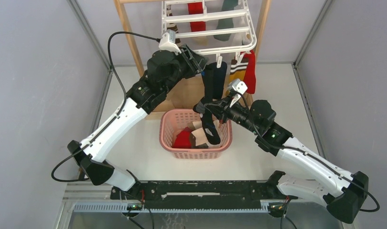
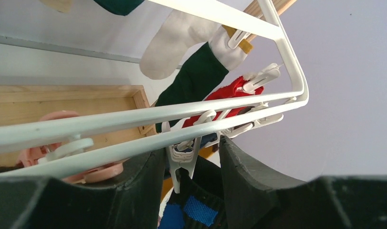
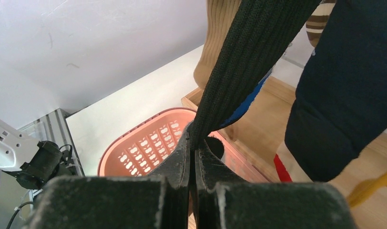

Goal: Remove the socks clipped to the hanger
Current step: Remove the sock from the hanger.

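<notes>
White tabletop [image 1: 134, 157] showed around pink slotted plastic basket [image 1: 196, 152]. Black ribbed sock [image 1: 214, 78] hung from white clip [image 2: 182, 160] on near edge rail of white plastic drying hanger [image 2: 134, 117]. Left gripper [image 2: 190, 152] fingers stood apart, straddling clip. Right gripper [image 3: 192, 143] pinched sock tight above basket.

White table [image 1: 134, 157] carried a pink slotted basket [image 1: 196, 153] near its middle, sitting flat. Just behind the basket lay the flat light-wood base board [image 1: 184, 95] of a wooden rack, whose two uprights rose at the back. A black mounting rail [image 1: 206, 189] ran along the near edge, with an arm base at each end.
</notes>
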{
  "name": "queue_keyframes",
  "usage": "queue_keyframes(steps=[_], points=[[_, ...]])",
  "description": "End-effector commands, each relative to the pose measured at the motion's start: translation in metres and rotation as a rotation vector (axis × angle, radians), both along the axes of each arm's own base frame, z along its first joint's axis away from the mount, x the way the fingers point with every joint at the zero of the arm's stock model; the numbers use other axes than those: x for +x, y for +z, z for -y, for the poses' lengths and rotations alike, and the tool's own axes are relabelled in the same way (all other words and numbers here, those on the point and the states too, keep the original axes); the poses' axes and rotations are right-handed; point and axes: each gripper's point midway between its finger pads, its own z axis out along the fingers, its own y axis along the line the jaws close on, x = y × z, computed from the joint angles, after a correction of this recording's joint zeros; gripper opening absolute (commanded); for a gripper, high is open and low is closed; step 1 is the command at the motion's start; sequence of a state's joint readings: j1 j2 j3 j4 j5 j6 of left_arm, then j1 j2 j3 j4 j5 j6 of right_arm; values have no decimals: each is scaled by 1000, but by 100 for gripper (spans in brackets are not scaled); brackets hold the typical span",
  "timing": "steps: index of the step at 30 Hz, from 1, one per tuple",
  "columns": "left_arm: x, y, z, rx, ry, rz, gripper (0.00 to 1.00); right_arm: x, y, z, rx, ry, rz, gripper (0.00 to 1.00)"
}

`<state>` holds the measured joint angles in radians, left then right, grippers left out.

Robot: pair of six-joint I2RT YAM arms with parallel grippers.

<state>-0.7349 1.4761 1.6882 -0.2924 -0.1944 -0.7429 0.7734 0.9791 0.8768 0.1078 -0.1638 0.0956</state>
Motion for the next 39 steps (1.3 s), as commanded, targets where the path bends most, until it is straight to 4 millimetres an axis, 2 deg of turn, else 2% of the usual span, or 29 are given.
queue_keyframes(steps=[1, 9, 21, 27, 29, 31, 39], points=[[2, 25, -1, -55, -3, 63, 49, -6, 18, 4, 38, 13, 44, 0], [3, 25, -3, -56, 12, 76, 46, -7, 15, 3, 32, 25, 38, 0], [6, 23, -4, -57, 23, 76, 36, -8, 12, 4, 19, 25, 35, 0], [7, 22, -4, -52, 28, 76, 27, -8, 12, 3, 17, 25, 34, 0], [7, 22, -4, -50, 31, 75, 16, -7, 11, 3, 16, 24, 34, 0], [7, 21, -5, -47, 32, 74, 11, -8, 11, 3, 15, 25, 34, 0], [6, 21, -11, -27, 48, 74, 8, -7, 9, 2, 11, 26, 25, 0]])
